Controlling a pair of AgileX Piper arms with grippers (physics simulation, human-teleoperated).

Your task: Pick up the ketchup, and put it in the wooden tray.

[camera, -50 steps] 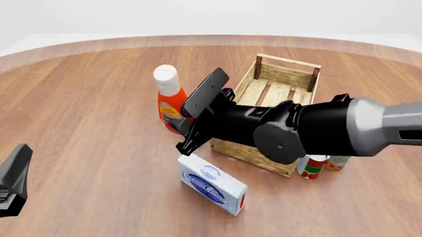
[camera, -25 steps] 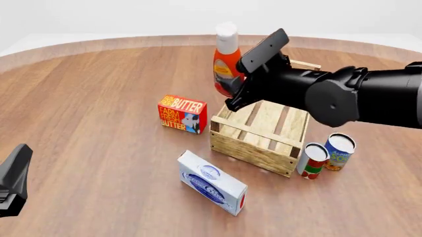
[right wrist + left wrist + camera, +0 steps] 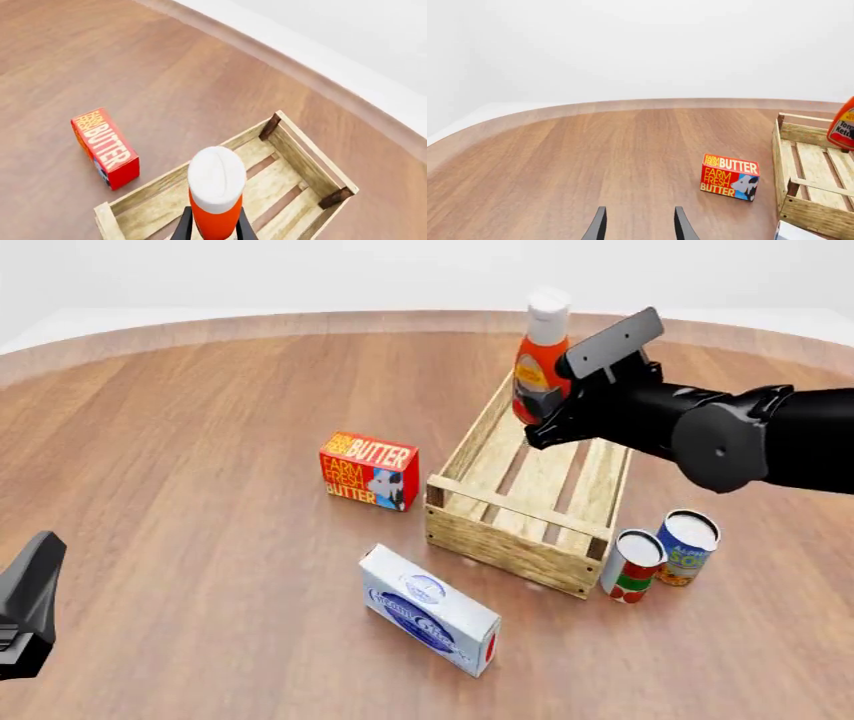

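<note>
Right gripper [image 3: 545, 412] clamped ketchup [image 3: 539, 358], upright, held over middle of tray, above rim, not touching. Left gripper [image 3: 639, 225] low at near left, fingers parted, nothing between. Butter box [image 3: 370, 471] just left of tray; white box [image 3: 430, 611] near front; cans [image 3: 662, 552] right. Wide bare table [image 3: 187, 440] left.

Upright ketchup [image 3: 541, 360] above wooden tray [image 3: 514, 530]

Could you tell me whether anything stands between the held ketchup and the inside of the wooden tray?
Nothing visible does. The right pincer holds the ketchup above the wooden tray, whose slatted floor lies bare.
</note>
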